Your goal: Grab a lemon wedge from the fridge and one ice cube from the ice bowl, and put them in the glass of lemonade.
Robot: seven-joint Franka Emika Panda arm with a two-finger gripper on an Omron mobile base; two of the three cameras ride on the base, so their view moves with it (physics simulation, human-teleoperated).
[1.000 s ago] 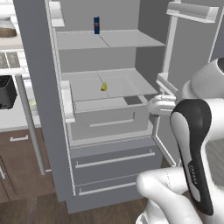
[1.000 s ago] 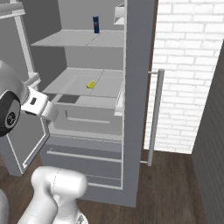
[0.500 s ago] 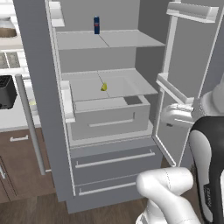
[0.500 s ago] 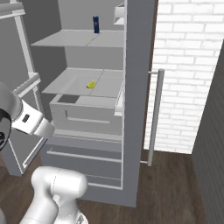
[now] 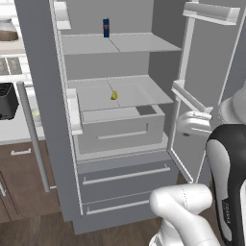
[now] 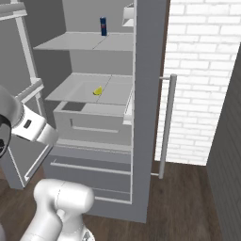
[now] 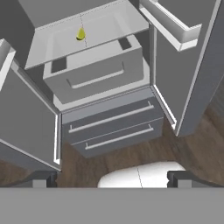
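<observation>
The fridge [image 5: 120, 178] stands with both doors swung open, pale shelves and bottom drawers showing. A tiny yellow-green lemon wedge [image 5: 114, 95] [image 6: 98, 91] [image 7: 81, 33] lies on the middle shelf, above a pulled-out drawer. My gripper [image 7: 113, 179] is open with nothing between its fingertips [image 7: 43, 179]. It hangs well in front of the fridge and below the wedge's shelf, beside the right door. The ice bowl and the ice cube are out of view; the glass of lemonade is partly in view on the counter at left.
A blue can [image 5: 106, 27] [image 6: 102, 26] stands on the upper shelf. The right door [image 5: 211, 72] with its bins juts out close to my hand. A black toaster [image 5: 7, 101] sits on the counter at left, over brown cabinets. A white brick wall [image 6: 202, 70] rises at right.
My hand has drawn back from the front of the fridge drawer, toward the right door and lower. The jaws stayed open. The lemon wedge has not moved.
</observation>
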